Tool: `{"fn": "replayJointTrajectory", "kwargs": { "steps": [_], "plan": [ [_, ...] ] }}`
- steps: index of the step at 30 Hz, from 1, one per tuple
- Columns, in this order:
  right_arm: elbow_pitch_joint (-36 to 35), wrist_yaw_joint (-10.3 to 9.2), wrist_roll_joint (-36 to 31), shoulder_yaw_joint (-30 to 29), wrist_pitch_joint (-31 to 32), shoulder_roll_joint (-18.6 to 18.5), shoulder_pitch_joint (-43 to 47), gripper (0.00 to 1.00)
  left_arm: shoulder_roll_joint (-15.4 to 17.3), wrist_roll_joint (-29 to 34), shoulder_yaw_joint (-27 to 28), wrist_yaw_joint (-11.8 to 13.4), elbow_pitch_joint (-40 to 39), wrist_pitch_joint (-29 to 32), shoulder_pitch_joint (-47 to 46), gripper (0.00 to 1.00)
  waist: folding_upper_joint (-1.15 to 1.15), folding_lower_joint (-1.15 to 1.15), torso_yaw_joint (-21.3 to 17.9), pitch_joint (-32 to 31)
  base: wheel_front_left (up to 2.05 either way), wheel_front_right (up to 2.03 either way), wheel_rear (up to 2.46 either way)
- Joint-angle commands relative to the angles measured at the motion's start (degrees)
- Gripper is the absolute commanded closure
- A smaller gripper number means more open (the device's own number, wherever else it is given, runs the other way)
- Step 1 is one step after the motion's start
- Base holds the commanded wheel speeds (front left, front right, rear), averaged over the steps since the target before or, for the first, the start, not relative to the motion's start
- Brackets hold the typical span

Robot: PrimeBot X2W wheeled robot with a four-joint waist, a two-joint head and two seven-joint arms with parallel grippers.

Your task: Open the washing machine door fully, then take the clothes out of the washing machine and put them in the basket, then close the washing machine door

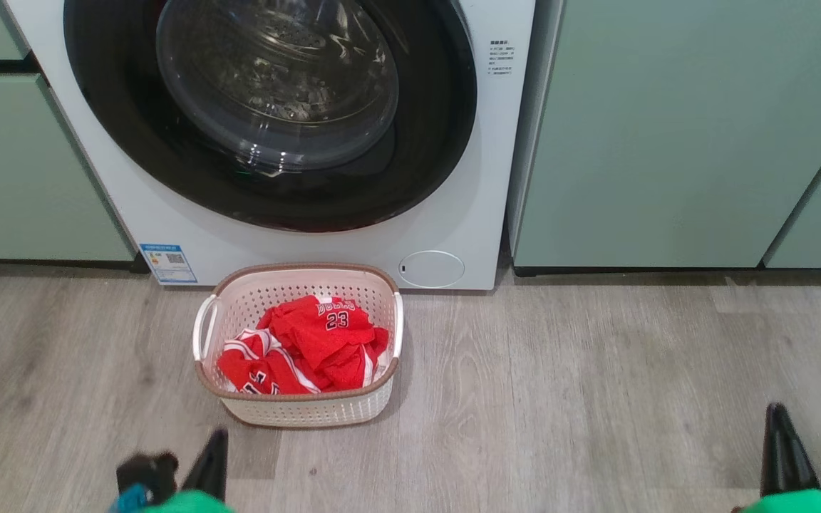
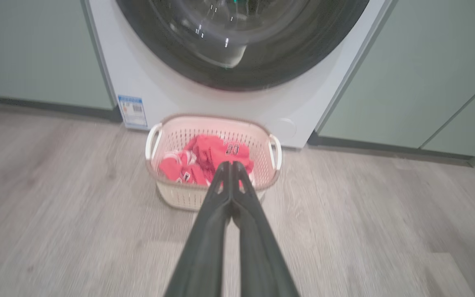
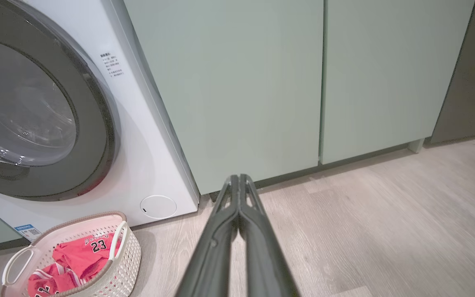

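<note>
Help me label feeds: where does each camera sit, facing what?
Head view: from the head, down at white front-loading washing machine; left hand, right hand at bottom corners.
Left wrist view: along shut left hand toward cream perforated basket.
Right wrist view: along shut right hand toward pale green cabinets.
All share basket, bright red jerseys.

The left end effector point(image 2: 232, 165), fingers together, points at the clothes point(image 2: 204, 159) in the basket point(image 2: 179, 198).

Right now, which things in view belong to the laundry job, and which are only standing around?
Job: washing machine; washing machine door, shut; clothes, lying in the basket.
Only standing around: green cabinets; wooden floor.
</note>
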Motion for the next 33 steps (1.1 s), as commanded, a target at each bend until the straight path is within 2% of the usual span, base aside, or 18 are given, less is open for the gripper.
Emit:
{"fn": "replayJointTrajectory", "kwargs": {
  "steps": [1, 33],
  "plan": [
    [-0.98, 0.0, 0.67, -0.1, 0.27, -0.09, -0.65, 1.0, 0.2, -0.66, 0.23, 0.0, -0.97, 0.28, -1.41, 1.0, 0.0, 0.0, 0.01, 0.03, 0.0, 0.0, 0.0],
    [-2.16, -0.01, 20.56, 0.83, 5.6, -0.34, -3.05, 1.0, -0.37, -20.4, 2.03, 0.01, -6.08, 5.59, -2.19, 1.0, 0.0, 0.0, 0.23, 1.23, 0.0, 0.0, 0.0]
  ]
}}
